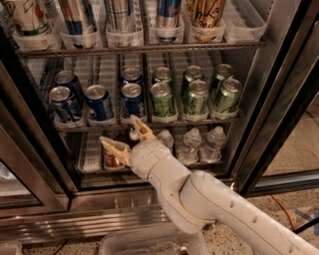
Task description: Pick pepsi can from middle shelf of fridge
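The fridge (279, 99) stands open in front of me. Its middle shelf (149, 123) holds several dark-blue pepsi cans (133, 100) on the left and green cans (194, 97) on the right, in clear lane trays. My gripper (121, 133) is open and empty. It sits just below the shelf's front edge, under the pepsi cans at the front middle (99, 103). One finger (141, 128) points up at the shelf edge, the other finger (113, 148) reaches left in front of the lower shelf. My white arm (209, 204) comes in from the lower right.
The top shelf holds tall cans (118, 15) in trays. The lower shelf holds small clear bottles (189, 145) and a small red can (110, 160) behind my gripper. A dark door frame (30, 144) stands on the left, a glass door (294, 124) on the right. A clear bin (149, 244) lies on the floor.
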`<state>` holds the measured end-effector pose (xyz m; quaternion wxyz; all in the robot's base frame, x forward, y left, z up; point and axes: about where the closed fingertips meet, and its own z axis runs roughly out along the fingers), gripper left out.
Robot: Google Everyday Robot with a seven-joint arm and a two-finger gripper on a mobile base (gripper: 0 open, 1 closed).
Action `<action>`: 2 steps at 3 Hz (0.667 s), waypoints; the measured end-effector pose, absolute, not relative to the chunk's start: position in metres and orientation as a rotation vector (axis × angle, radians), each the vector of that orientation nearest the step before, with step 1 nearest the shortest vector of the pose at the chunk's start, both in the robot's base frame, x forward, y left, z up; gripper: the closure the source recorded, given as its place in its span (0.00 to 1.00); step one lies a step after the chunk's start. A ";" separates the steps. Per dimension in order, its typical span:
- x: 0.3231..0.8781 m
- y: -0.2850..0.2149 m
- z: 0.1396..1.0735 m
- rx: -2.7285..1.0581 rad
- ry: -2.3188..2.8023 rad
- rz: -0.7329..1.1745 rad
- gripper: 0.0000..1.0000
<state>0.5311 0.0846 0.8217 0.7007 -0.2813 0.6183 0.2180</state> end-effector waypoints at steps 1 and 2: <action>0.539 0.092 0.821 -0.636 1.387 0.467 0.30; 0.547 0.099 0.820 -0.627 1.398 0.453 0.29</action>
